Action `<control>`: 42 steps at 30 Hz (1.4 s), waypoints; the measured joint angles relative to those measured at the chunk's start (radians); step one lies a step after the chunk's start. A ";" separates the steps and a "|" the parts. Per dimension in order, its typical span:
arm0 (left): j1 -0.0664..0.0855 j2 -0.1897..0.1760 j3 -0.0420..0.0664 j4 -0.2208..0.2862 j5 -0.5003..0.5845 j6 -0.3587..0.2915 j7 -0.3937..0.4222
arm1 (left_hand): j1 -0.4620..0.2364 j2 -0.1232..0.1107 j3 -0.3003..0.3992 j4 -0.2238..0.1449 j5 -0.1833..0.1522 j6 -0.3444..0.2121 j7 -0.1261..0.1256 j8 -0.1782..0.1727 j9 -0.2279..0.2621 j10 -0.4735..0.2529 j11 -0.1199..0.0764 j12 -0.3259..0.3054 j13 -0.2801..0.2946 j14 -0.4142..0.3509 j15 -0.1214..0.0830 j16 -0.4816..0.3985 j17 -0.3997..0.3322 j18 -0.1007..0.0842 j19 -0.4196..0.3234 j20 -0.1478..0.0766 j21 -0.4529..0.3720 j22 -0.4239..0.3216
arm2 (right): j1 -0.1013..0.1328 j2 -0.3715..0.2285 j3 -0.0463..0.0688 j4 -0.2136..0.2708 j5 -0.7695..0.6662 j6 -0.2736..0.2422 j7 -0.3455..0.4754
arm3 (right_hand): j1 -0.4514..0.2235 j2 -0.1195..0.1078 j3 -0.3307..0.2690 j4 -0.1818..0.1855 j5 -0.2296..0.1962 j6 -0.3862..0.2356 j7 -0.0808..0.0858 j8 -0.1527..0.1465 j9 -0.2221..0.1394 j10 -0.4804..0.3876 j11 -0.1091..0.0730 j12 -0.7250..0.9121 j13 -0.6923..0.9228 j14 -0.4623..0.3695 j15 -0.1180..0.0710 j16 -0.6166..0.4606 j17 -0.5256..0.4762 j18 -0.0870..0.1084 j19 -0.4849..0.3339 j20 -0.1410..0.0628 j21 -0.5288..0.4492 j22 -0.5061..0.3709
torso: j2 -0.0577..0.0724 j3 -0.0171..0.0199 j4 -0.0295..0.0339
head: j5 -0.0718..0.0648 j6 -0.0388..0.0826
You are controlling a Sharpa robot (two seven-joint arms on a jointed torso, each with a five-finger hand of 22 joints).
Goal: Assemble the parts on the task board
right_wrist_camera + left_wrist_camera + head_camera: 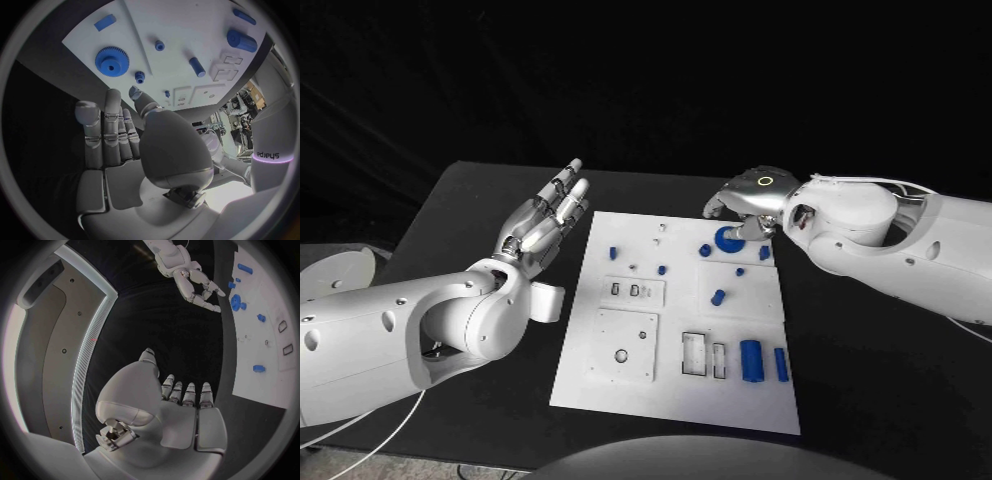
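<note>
Right hand (751, 203) empty, fingers bent and partly closed, tips just short of the blue gear (112, 59) on the task board (678, 390). Left hand (545, 222) flat, fingers together, beside the board.

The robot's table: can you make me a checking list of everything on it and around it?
Surface: black table, covered by a dark cloth.
Job's things: white task board in the middle; a blue gear at its far end, a blue cylinder near its front, small blue pegs between them.
Clutter: nothing seen.
Hands: left hand held beside the board's left edge, fingers straight and apart, holding nothing. Right hand over the board's far end by the gear; fingers bent and partly closed, nothing in them, no touch seen.
Cables: a thin white cable along the right arm.
Surroundings: dark backdrop behind the table.
</note>
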 measured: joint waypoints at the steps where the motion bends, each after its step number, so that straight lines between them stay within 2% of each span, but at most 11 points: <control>1: 0.000 0.000 0.000 0.000 0.000 0.001 0.000 | 0.000 0.000 0.000 0.000 0.005 -0.001 0.002 0.000 0.000 0.000 0.000 0.000 0.000 0.000 0.000 0.000 0.000 0.000 0.000 0.000 0.000 0.000 | -0.004 0.003 0.000 -0.005 -0.002 -0.003 0.002 | 0.000 0.000 0.002 0.002 0.000 0.000 0.000 0.000 0.001 0.000 0.000 0.003 0.002 0.000 0.000 0.004 0.002 0.000 0.002 -0.002 0.005 0.007 | -0.001 -0.0002 0.0006 | 0.000 0.000; 11: 0.000 0.002 0.000 -0.004 -0.002 0.014 -0.001 | 0.008 0.008 -0.003 -0.003 0.022 -0.001 0.001 0.000 0.000 0.000 0.007 0.000 0.000 0.000 0.007 0.000 0.000 0.000 0.000 0.014 0.000 0.000 | -0.040 0.031 -0.001 -0.048 -0.007 -0.025 0.024 | -0.009 -0.009 0.021 0.021 0.026 0.007 -0.007 -0.004 0.016 0.021 0.003 0.026 0.027 0.000 0.000 0.042 0.019 0.000 0.017 0.001 0.061 0.087 | -0.009 -0.0017 0.0021 | -0.001 -0.008; 13: 0.000 0.002 0.000 -0.005 -0.002 0.016 -0.002 | 0.008 0.008 -0.003 -0.003 0.026 -0.001 0.001 0.000 0.000 0.000 0.007 0.000 0.000 0.000 0.014 0.000 0.000 0.000 0.000 0.014 0.000 0.000 | -0.046 0.036 -0.001 -0.056 -0.006 -0.028 0.028 | -0.014 -0.014 0.025 0.025 0.033 0.007 -0.007 -0.004 0.019 0.028 0.003 0.032 0.033 0.000 0.000 0.050 0.022 0.000 0.022 0.000 0.072 0.103 | -0.010 -0.0024 0.0022 | -0.002 -0.010; 14: 0.000 0.003 0.000 -0.005 -0.002 0.018 -0.002 | 0.013 0.007 -0.003 -0.003 0.026 -0.002 0.002 0.000 0.000 0.000 0.007 0.000 0.000 0.000 0.014 0.000 0.000 0.000 0.000 0.018 0.000 0.000 | -0.049 0.040 -0.001 -0.062 -0.005 -0.029 0.031 | -0.014 -0.014 0.029 0.029 0.036 0.007 -0.007 -0.004 0.021 0.032 0.007 0.035 0.035 0.000 0.000 0.052 0.024 -0.003 0.024 0.002 0.079 0.112 | -0.011 -0.0024 0.0023 | -0.003 -0.011; 15: 0.000 0.003 0.000 -0.005 -0.002 0.019 -0.002 | 0.017 0.009 -0.005 -0.001 0.031 -0.005 0.005 0.000 0.000 0.000 0.007 0.000 0.000 0.000 0.014 0.000 0.000 0.000 -0.001 0.022 0.000 0.000 | -0.052 0.043 -0.001 -0.066 -0.004 -0.031 0.033 | -0.014 -0.014 0.031 0.031 0.040 0.007 -0.007 -0.004 0.022 0.033 0.008 0.039 0.037 0.000 0.000 0.056 0.026 -0.014 0.028 0.001 0.085 0.121 | -0.012 -0.0027 0.0023 | -0.004 -0.012; 20: 0.000 0.006 0.000 -0.006 -0.002 0.026 -0.004 | 0.025 0.009 -0.006 0.000 0.045 -0.005 0.005 0.000 0.000 0.002 0.009 0.000 0.000 0.000 0.021 0.000 0.000 0.000 0.000 0.029 0.000 0.000 | -0.062 0.057 -0.001 -0.081 0.000 -0.036 0.044 | -0.015 -0.015 0.042 0.035 0.047 0.007 -0.007 -0.004 0.026 0.039 0.007 0.046 0.045 0.000 0.000 0.066 0.032 -0.016 0.033 0.003 0.102 0.148 | -0.015 -0.0030 0.0030 | -0.005 -0.015; 30: 0.000 0.008 0.000 -0.012 -0.003 0.036 -0.008 | 0.047 0.016 -0.008 -0.003 0.080 -0.001 0.009 0.000 0.000 0.000 0.014 0.000 0.000 0.000 0.029 0.000 0.000 0.000 0.000 0.036 0.000 0.000 | -0.089 0.082 0.000 -0.127 0.014 -0.037 0.065 | -0.018 -0.018 0.063 0.040 0.069 0.014 -0.014 -0.008 0.032 0.044 0.012 0.050 0.053 0.000 0.000 0.073 0.037 -0.016 0.033 0.003 0.109 0.164 | -0.020 -0.0048 0.0047 | -0.017 -0.033; 32: 0.000 0.008 0.000 -0.012 -0.003 0.037 -0.008 | 0.053 0.021 -0.008 -0.003 0.088 -0.001 0.009 0.000 0.000 0.000 0.014 0.000 0.000 0.000 0.029 0.000 0.000 0.000 -0.003 0.039 0.000 0.000 | -0.095 0.087 0.000 -0.135 0.017 -0.037 0.068 | -0.018 -0.018 0.068 0.040 0.077 0.019 -0.014 -0.008 0.034 0.046 0.014 0.050 0.055 0.000 0.000 0.075 0.038 -0.016 0.033 0.003 0.110 0.167 | -0.020 -0.0049 0.0046 | -0.017 -0.035; 37: 0.000 0.009 0.000 -0.015 -0.003 0.040 -0.011 | 0.056 0.017 -0.008 -0.003 0.099 -0.001 0.016 0.000 0.000 0.000 0.014 0.000 0.000 0.000 0.029 0.000 0.000 0.000 0.000 0.043 0.000 0.000 | -0.108 0.101 -0.001 -0.159 0.023 -0.037 0.076 | -0.013 -0.024 0.090 0.043 0.109 0.043 -0.014 -0.003 0.044 0.052 0.016 0.055 0.060 0.000 0.000 0.081 0.042 -0.016 0.033 0.003 0.117 0.180 | -0.022 -0.0049 0.0047 | -0.014 -0.043; 42: 0.000 0.011 0.000 -0.017 -0.003 0.042 -0.012 | 0.070 0.023 -0.008 -0.003 0.114 -0.002 0.016 0.000 0.000 0.001 0.018 0.000 0.000 0.000 0.029 0.000 -0.001 0.000 0.000 0.043 0.000 0.000 | -0.117 0.118 -0.001 -0.185 0.027 -0.037 0.083 | -0.012 -0.035 0.126 0.042 0.164 0.068 -0.027 0.008 0.060 0.055 0.015 0.055 0.065 -0.004 0.004 0.088 0.050 -0.016 0.033 0.003 0.123 0.194 | -0.023 -0.0055 0.0046 | -0.013 -0.050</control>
